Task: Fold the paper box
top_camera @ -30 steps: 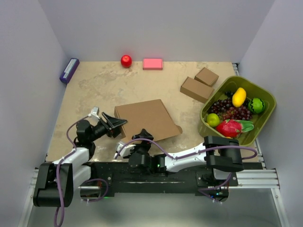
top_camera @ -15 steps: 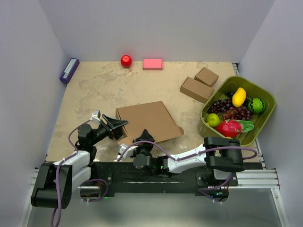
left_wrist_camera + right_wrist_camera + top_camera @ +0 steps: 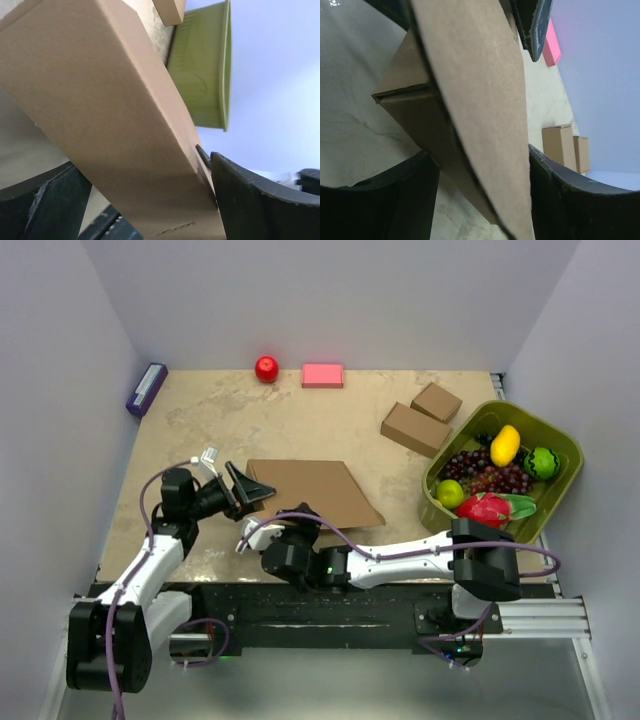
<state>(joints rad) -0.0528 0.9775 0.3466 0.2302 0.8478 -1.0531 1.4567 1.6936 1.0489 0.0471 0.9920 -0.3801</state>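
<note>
left gripper: jaws spread astride the paper box, left edge | right gripper: clamped on its near edge

No legible text, label, brand, number or sign in any view. Only plain brown card and a small dark mark on the paper box, even close up. Too small to tell on the purple item by the far left wall.
</note>
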